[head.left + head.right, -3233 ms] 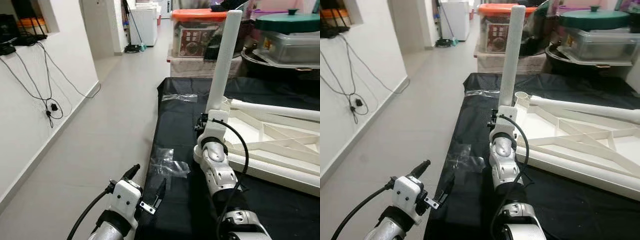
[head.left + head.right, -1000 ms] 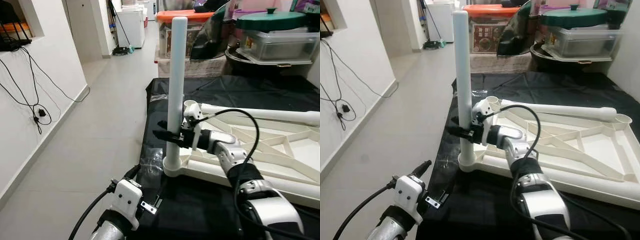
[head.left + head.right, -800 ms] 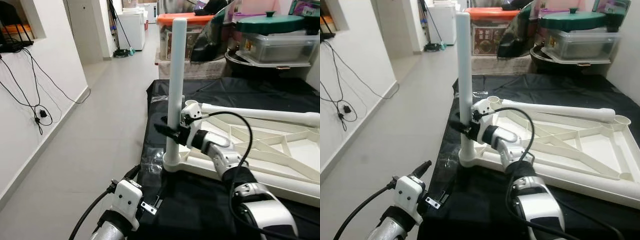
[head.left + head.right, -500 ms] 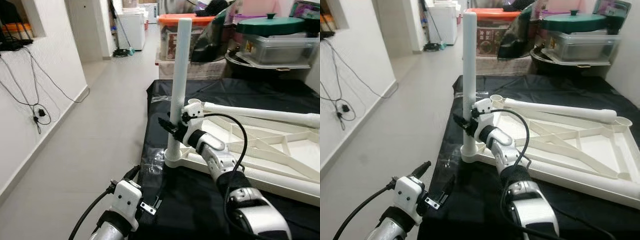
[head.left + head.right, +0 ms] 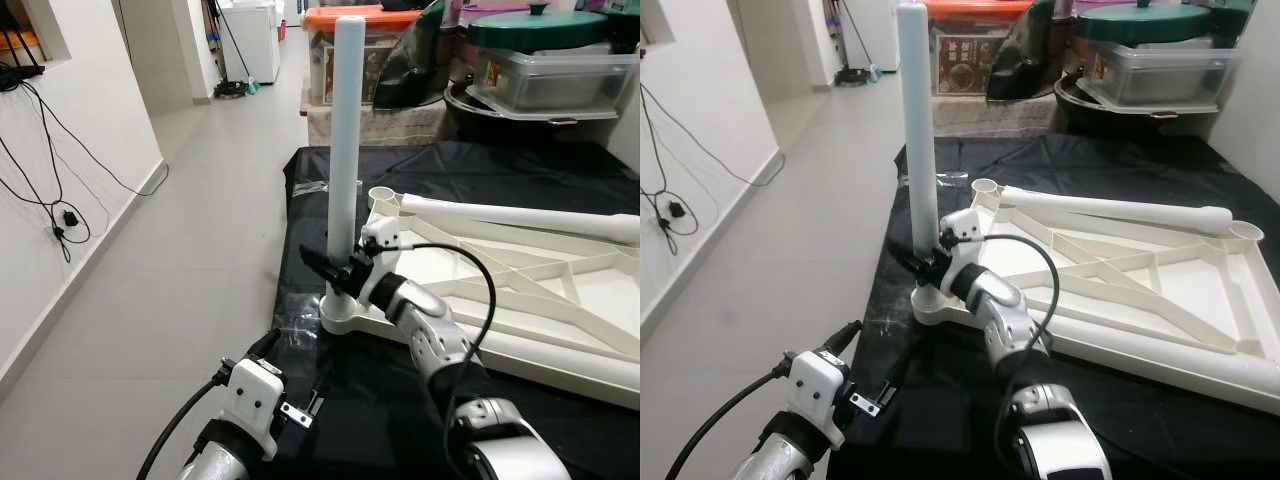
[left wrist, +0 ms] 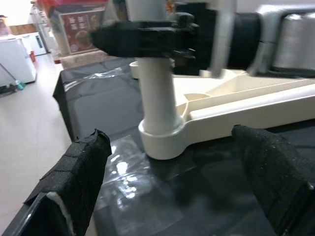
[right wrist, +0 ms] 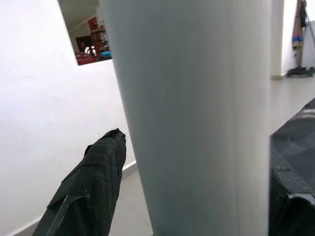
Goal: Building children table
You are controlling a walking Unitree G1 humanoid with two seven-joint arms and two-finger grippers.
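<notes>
Right claw (image 5: pixel 337 276) open around the white table leg (image 5: pixel 345 150), low on its shaft.
Your leg stands upright in the corner socket of the upturned tabletop (image 5: pixel 520 300) on the black-covered desk (image 5: pixel 330 390); left claw (image 5: pixel 297 385) hangs open. Box label unreadable.

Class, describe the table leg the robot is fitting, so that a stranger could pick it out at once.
Start at the black sheet on the desk, where the white table top lies upside down. At its near left corner, the white leg stands upright in its socket, with the right gripper around it. The other leg lies flat along the far edge.
</notes>
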